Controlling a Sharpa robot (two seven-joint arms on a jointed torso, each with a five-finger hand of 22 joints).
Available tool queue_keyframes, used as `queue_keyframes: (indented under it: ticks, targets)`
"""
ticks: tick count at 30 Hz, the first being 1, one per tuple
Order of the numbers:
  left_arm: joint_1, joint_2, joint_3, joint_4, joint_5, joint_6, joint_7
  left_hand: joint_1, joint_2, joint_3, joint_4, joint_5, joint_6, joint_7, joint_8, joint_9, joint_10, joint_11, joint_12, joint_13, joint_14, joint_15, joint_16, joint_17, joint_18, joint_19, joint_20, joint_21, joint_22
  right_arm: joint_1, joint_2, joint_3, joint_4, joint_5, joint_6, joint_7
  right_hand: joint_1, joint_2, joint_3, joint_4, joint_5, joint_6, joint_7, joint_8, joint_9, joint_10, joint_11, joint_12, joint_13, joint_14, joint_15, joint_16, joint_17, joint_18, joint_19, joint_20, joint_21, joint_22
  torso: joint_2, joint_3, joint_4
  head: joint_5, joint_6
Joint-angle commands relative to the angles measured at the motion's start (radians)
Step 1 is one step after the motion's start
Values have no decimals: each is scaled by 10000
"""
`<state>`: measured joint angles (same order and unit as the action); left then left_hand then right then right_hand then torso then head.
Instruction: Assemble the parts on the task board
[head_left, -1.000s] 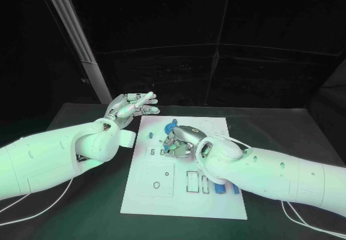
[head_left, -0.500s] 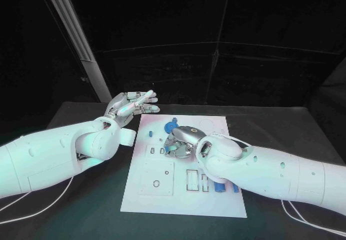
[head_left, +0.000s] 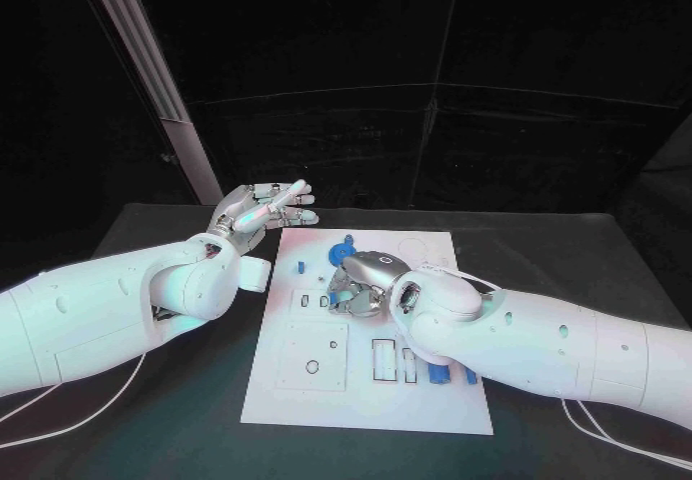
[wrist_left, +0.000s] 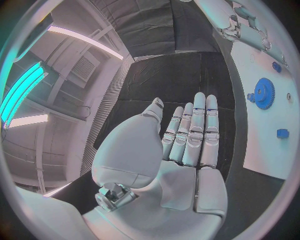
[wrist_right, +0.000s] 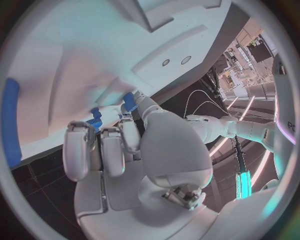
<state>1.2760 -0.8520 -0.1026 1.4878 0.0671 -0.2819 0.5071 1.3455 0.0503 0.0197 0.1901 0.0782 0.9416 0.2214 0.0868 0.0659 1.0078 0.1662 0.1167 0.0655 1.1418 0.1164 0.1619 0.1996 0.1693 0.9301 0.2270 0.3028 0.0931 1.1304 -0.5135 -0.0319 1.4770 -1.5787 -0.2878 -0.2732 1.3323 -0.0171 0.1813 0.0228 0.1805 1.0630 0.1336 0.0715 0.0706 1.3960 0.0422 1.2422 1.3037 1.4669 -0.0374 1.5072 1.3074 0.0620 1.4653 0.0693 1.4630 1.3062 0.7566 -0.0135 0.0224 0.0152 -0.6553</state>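
The black table (head_left: 173, 400) is covered at its middle by the white task board (head_left: 361, 390). The left hand (head_left: 263, 212) is held above the table just beside the board's far left corner, its fingers (wrist_left: 197, 130) stretched out straight and together, nothing gripped. The right hand (head_left: 364, 285) is lowered over the middle of the board, its fingers (wrist_right: 103, 150) curled down onto a small blue part (wrist_right: 95, 118) that is pinched at their tips above the board. A blue gear (head_left: 346, 248) is seated on the board's far part, just beyond the right hand. Two blue parts (head_left: 437, 374) lie by the outlined slots near the board's near edge, beside the right forearm.
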Motion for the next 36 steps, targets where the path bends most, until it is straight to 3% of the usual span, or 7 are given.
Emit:
queue_keyframes:
  ticks: [1,11,17,22,27,32,36]
  targets:
    - [18,10,6,3,24,119,35,13,-28,5,-60,-35,15,4,-12,4,18,41,-19,1,-73,26,-70,17,140,38,28,-40,-9,-14,4,-22,-25,-211,262,-210,-236,-177,-87,91,417,-347,58,-92,-63,-151,67,-221,-122,770,98,-53,1425,-98,-40,60,-42,-17,-4,-1,0,8,-10]
    - [18,8,6,2,24,129,30,13,-28,5,-60,-35,15,4,-12,4,18,41,-19,1,-73,26,-70,17,140,38,28,-40,-9,-15,19,-22,-3,-293,35,-185,-361,-355,-160,155,400,-821,155,-86,-63,-288,159,-435,-321,763,181,-71,1407,-88,-62,147,-65,-56,0,1,-3,-14,-17]
    - [18,8,6,-3,24,130,26,13,-28,5,-60,-35,15,4,-12,4,18,41,-19,1,-73,26,-70,17,140,38,28,-40,-9,-15,24,-22,21,-313,-159,-162,-542,-501,-357,300,-141,-1069,184,-54,-45,-334,201,-504,-412,758,222,-87,1393,-83,-72,193,-77,-71,0,0,-2,-22,-12]
    - [18,9,5,-7,24,139,19,13,-28,5,-60,-35,15,4,-12,4,18,41,-19,1,-73,26,-70,17,140,38,28,-40,-9,-15,13,-22,60,-329,-519,-188,-922,-708,-934,668,-1240,-1369,246,-63,-46,-357,263,-514,-472,752,272,-105,1378,-80,-80,235,-88,-88,-3,0,-5,-19,-5]
    - [17,16,5,-14,-52,147,-48,19,-28,15,-79,-36,29,-5,-17,5,36,34,-26,2,-17,12,-64,43,150,75,22,-34,-15,-31,-129,-22,224,-324,-1498,53,-1047,-790,-1483,1005,-1261,-1583,304,-40,-36,-394,325,-505,-500,742,324,-133,1344,-72,-97,286,-107,-125,-5,4,-1,-18,-5]
    - [16,-49,5,10,-821,227,-490,-97,-49,7,-85,-39,340,-231,48,29,917,-319,291,147,1577,-477,858,673,161,1273,-466,637,247,-21,-854,-15,715,584,-2161,2325,-650,-554,-1636,1043,-1229,-1667,323,-11,-25,-493,344,-580,-588,674,340,-308,1078,-33,-194,310,-205,-325,-30,9,-14,-10,36]
    - [20,-173,6,81,-2008,553,-1381,-193,-94,-6,-28,-48,913,-581,249,107,2035,-778,727,416,3433,-1051,2558,1818,159,2792,-1027,1743,775,151,-1633,-7,1138,2038,-1873,4062,-160,-331,-1816,934,-1220,-1608,296,85,3,-1383,321,-1866,-1696,316,316,-1226,-172,299,-1012,294,-1131,-2078,-72,-4,-40,45,53]
